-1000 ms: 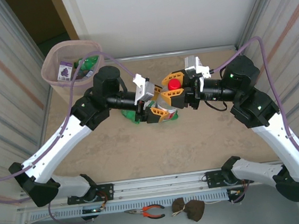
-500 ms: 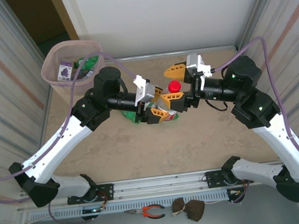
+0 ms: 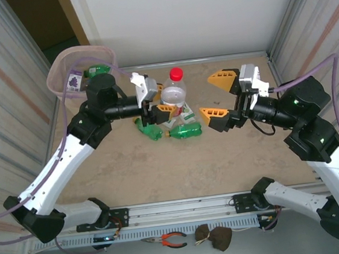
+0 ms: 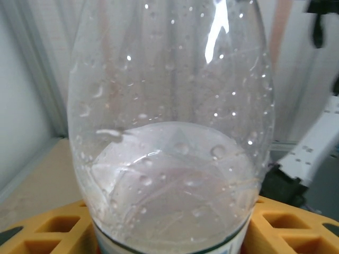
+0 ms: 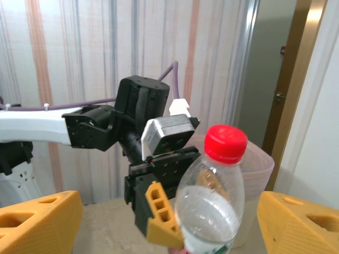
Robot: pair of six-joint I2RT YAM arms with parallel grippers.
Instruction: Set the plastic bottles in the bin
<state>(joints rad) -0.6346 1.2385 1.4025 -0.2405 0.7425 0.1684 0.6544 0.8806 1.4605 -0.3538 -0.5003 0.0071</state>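
My left gripper [image 3: 162,106] is shut on a clear bottle [image 3: 172,93] with a red cap [image 3: 176,73], held upright above the table. Its wet clear body [image 4: 169,137] looms between the yellow fingers [image 4: 42,233] in the left wrist view. From the right wrist I see that bottle [image 5: 212,206] in the left gripper [image 5: 175,222]. My right gripper [image 3: 217,94] stands open to the bottle's right, holding nothing, its yellow fingers [image 5: 37,222] wide apart. Two green bottles [image 3: 185,131] [image 3: 147,130] lie on the table below. The pinkish bin [image 3: 60,68] stands at the far left with bottles [image 3: 98,69] inside.
Corrugated walls close in the table [image 3: 162,170] on the left and right, and a white wall stands behind. The bin [image 5: 259,164] sits behind the held bottle in the right wrist view. Pliers [image 3: 169,240] lie in front of the near rail.
The right gripper let go of the red-capped bottle, opened wide and drew back to the right. The left gripper lifted the bottle and carried it left and toward the back.
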